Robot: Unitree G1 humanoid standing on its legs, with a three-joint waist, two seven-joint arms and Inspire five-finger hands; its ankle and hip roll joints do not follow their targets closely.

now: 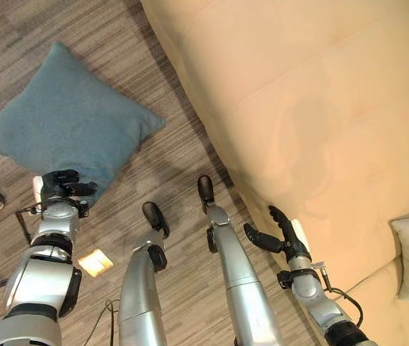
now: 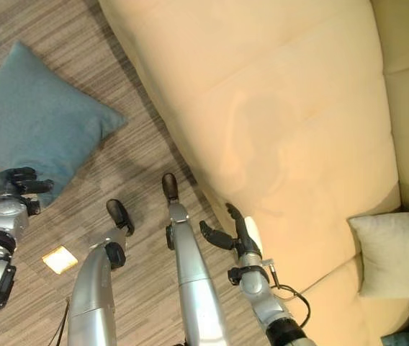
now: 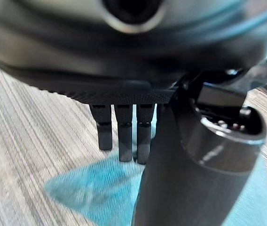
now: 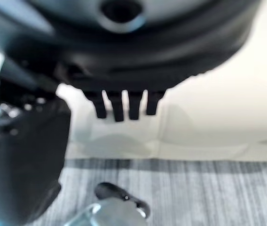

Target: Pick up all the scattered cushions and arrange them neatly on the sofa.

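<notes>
Cushions sit in two places: a teal cushion lies flat on the wood-grain floor, well apart from a cream cushion resting on the tan sofa. The left robot hand hovers over the teal cushion's near corner, fingers relaxed and holding nothing. The right robot hand hangs beside the sofa's front edge, fingers spread. A small yellow pad lies on the floor.

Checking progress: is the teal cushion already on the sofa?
No, the teal cushion lies on the wooden floor beside the sofa.
</notes>
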